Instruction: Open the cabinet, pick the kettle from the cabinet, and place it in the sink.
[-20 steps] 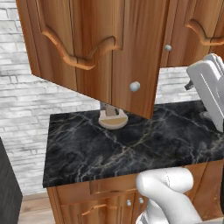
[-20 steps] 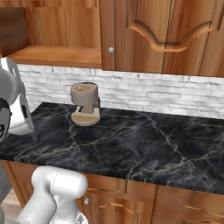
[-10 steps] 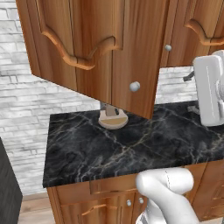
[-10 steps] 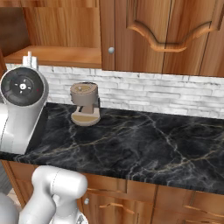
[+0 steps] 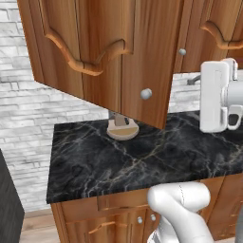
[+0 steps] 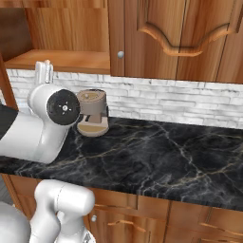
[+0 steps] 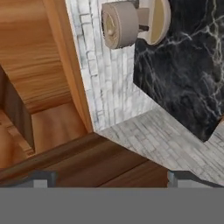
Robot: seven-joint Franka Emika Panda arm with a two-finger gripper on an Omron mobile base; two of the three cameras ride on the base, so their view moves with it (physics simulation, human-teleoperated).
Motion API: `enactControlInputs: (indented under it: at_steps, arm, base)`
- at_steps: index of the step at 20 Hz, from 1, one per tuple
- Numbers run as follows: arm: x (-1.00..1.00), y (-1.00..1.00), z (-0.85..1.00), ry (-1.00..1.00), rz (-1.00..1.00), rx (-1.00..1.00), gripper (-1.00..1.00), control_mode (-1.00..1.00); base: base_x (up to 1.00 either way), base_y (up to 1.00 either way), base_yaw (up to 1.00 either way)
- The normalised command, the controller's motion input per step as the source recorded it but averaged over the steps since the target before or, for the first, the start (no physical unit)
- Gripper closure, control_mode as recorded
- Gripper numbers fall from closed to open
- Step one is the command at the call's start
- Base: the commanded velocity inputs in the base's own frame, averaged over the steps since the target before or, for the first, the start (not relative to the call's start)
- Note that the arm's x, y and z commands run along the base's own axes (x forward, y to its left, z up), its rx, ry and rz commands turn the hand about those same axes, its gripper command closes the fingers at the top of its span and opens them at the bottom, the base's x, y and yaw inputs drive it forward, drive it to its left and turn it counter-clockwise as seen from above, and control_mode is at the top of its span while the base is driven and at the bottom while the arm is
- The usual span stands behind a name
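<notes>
The cabinet hangs above the counter with its left door swung out toward me, round knob at the door's lower corner. Its open compartment shows a bare wooden shelf in the part I can see. The kettle is out of view. The sink is out of view; a bit of dark gripper finger shows beside the arm. My gripper is open, its tips wide apart with nothing between them, pointing at the inner face of the open cabinet door. My wrist sits just below the open shelf.
A tan coffee machine stands on the black marble counter against the white brick wall. The right cabinet door is shut. Base cabinets run below the counter.
The arm has swung up and inward from the frame edges, the wrist turning toward the open cabinet. The jaws stayed wide. Door and coffee machine have not moved.
</notes>
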Motion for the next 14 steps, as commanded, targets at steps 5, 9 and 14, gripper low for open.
enactControlInputs:
  at_steps: [5,9,14]
  arm:
    - [0.27,0.17,0.0,0.0,0.24,0.09,-1.0,-1.0]
    - [0.27,0.2,0.0,0.0,0.23,0.05,-1.0,-1.0]
    - [0.19,0.23,0.02,0.0,0.22,0.01,-1.0,-1.0]
  base:
    - [0.0,0.0,0.0]
    - [0.0,0.0,0.0]
    - [0.0,0.0,0.0]
